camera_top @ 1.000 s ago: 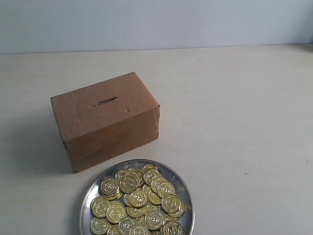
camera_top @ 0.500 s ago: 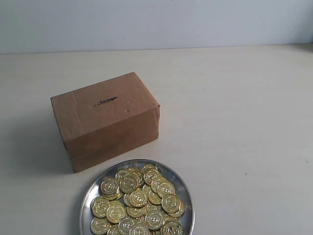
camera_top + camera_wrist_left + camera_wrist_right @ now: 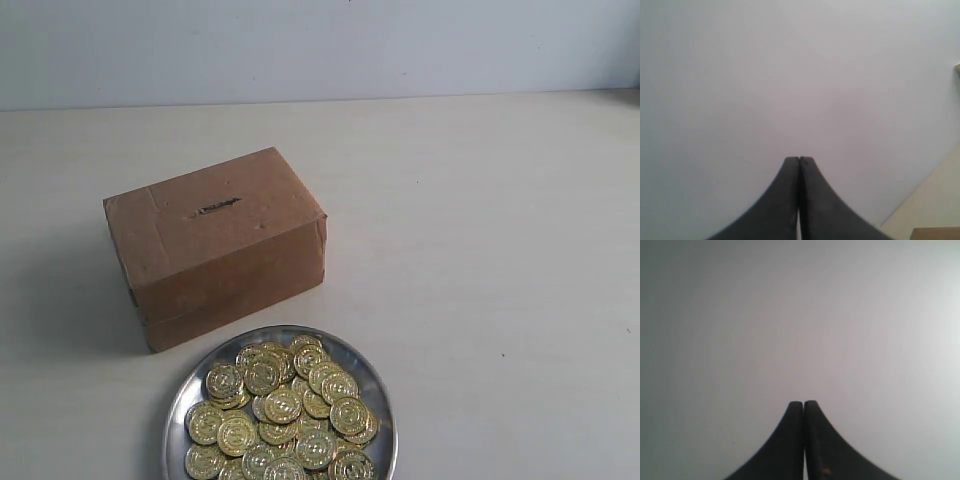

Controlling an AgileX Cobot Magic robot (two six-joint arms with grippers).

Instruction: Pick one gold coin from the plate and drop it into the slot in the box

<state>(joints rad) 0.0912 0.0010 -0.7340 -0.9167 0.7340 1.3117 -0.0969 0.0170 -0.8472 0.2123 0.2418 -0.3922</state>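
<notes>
Left end effector (image 3: 799,160): fingers pressed together, holding nothing. Right end effector (image 3: 804,403): same, pressed together and empty. Both point at blank pale wall, and neither appears in the exterior view, so I'd say both are still moving, well apart from the work, and the pick hasn't started. Nothing of the task lies ahead of either end effector. The left wrist view catches only a sliver of table (image 3: 935,200) off to one side, plus a brown edge I can't identify. Out on the table (image 3: 480,250), the plate (image 3: 176,408) holds a heap of gold coins (image 3: 285,410), and the box (image 3: 215,245) sits just beside it, close but I can't tell if they touch. The box slot (image 3: 216,207) is on its top face. For the pick, my call: spread the fingers before descending and go for a coin at the heap's edge or one riding on top, since flat overlapping coins on slick metal will slide. Take it by the rim so it can go into the slot edge-on, lined up with the slit. Hard to see: the plate's near edge is cut off by the frame, coin stacking depth is unclear, and the slot is a faint short mark, width not judgeable.
</notes>
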